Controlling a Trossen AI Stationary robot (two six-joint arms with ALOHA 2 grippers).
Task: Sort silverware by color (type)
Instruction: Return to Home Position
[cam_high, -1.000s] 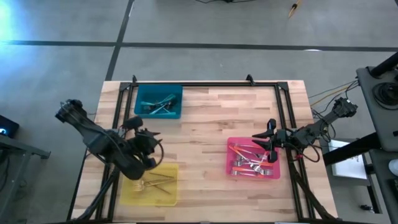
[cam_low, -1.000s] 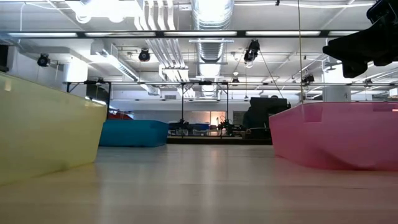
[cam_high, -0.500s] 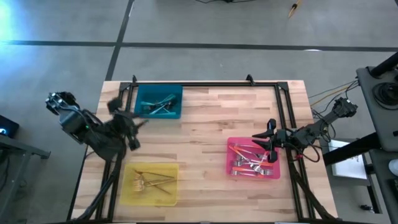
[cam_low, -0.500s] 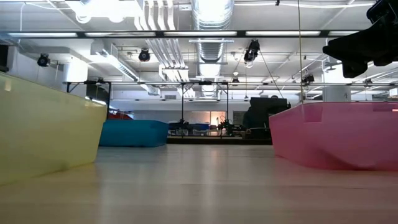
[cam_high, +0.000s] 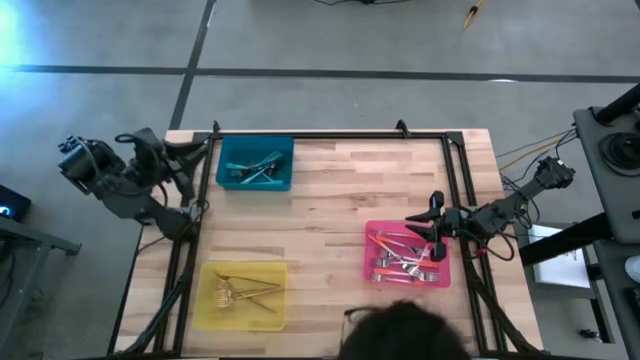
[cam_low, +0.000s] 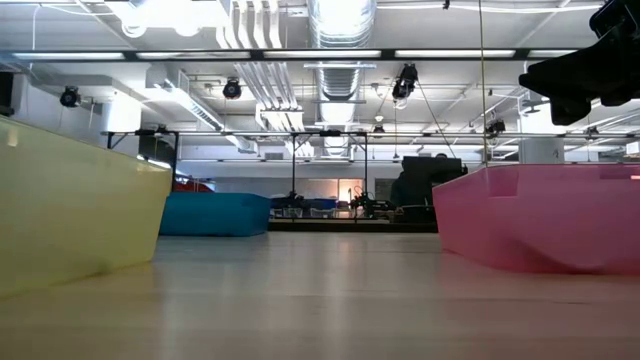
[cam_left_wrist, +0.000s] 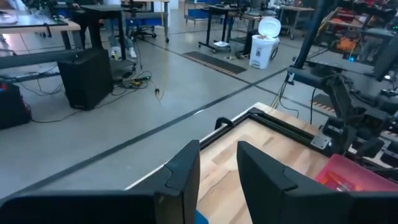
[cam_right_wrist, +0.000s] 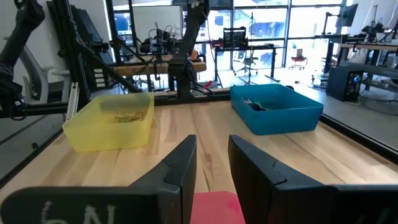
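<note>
At the table's (cam_high: 340, 190) far left corner: the left arm is folded back, mostly off the boards. The left claw (cam_left_wrist: 217, 152) sits just left of the teal tray (cam_high: 225, 146), over the black frame (cam_high: 330, 134). In the left wrist view its fingers stand a narrow gap apart with nothing between them: released, empty.

Right side: the right claw (cam_right_wrist: 211, 142) hangs above the far right corner of the pink tray (cam_high: 367, 255). Its fingers are likewise slightly parted and empty. This arm waits.

Silverware:
- teal-handled forks (cam_high: 258, 170) lie in the teal tray, far left
- orange-handled forks (cam_high: 400, 262) are heaped in the pink tray, near right
- gold forks (cam_high: 243, 293) lie in the yellow tray (cam_high: 210, 315), near left

I find no fork on the bare boards in the high view. Judgement: the sorting looks complete and only parking the arms is left.

Also in view: the top of a person's head (cam_high: 405, 335) at the near edge, just in front of the pink tray.

Notes for the homing step (judged):
- Keep the left claw raised until it is clear of the frame rail and the teal tray's wall, then fold it in.
- Move slowly and smoothly, since a jolt to the table could shift the light trays.
- Leave the claw unclenched, as there is nothing to carry.
- If the right arm homes too, lift it straight up off the pink tray's corner before swinging.
- Watch the person at the near edge and keep both arms to the far side.
</note>
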